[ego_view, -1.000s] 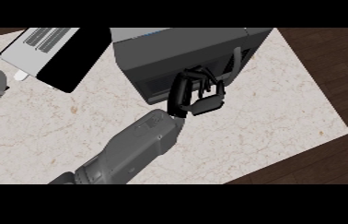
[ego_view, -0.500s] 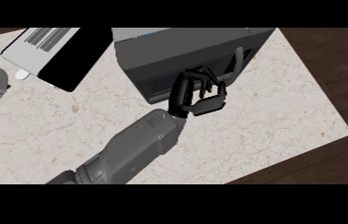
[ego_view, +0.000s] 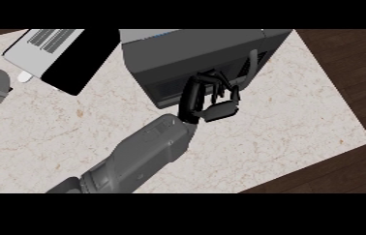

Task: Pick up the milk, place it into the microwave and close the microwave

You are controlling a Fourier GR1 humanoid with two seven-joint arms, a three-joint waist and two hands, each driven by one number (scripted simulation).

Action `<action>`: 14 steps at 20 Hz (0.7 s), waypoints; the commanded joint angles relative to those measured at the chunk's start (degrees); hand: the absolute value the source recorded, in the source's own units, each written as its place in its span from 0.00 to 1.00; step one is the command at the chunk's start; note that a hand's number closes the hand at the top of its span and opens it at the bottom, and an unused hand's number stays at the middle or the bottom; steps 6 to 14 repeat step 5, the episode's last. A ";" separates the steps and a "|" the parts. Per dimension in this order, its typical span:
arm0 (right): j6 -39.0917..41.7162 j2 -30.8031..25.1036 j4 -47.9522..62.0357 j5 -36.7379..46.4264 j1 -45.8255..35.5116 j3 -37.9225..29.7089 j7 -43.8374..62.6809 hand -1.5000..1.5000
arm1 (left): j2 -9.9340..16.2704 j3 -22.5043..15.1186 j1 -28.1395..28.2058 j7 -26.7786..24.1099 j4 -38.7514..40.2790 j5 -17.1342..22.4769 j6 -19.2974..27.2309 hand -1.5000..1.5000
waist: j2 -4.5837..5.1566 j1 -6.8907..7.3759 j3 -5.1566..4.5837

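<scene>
The dark grey microwave (ego_view: pixel 193 55) stands at the back of the counter. Its door looks closed, with the vertical handle (ego_view: pixel 251 69) at the door's right side. No milk shows anywhere; the closed door hides the inside. My right hand (ego_view: pixel 191 99) is up against the front of the door, just left of the handle, fingers (ego_view: pixel 214 79) loosely bent toward the door and nothing in them. Its grey forearm (ego_view: pixel 143 156) comes in from the lower left. My left hand does not show.
A flat white and black appliance (ego_view: pixel 61 55) lies at the back left. A small grey shape (ego_view: pixel 4 86) is cut off by the left edge. The pale marble counter (ego_view: pixel 286 132) ends at the right and lower right over dark wooden floor (ego_view: pixel 336 55).
</scene>
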 commanded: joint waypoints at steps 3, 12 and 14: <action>2.03 -0.74 1.84 -0.94 -1.66 -0.06 -0.49 0.00 | 0.03 2.47 -5.23 0.71 4.73 1.46 -0.65 1.00 | 0.55 0.18 -0.18; 2.60 -1.12 2.93 -1.18 -1.72 -0.51 -0.74 0.00 | 0.03 2.24 -4.94 0.45 4.80 1.98 -0.81 1.00 | 0.74 0.22 -0.04; 2.60 -1.12 2.93 -1.18 -1.72 -0.51 -0.74 0.00 | 0.03 2.24 -4.94 0.45 4.80 1.98 -0.81 1.00 | 0.74 0.22 -0.04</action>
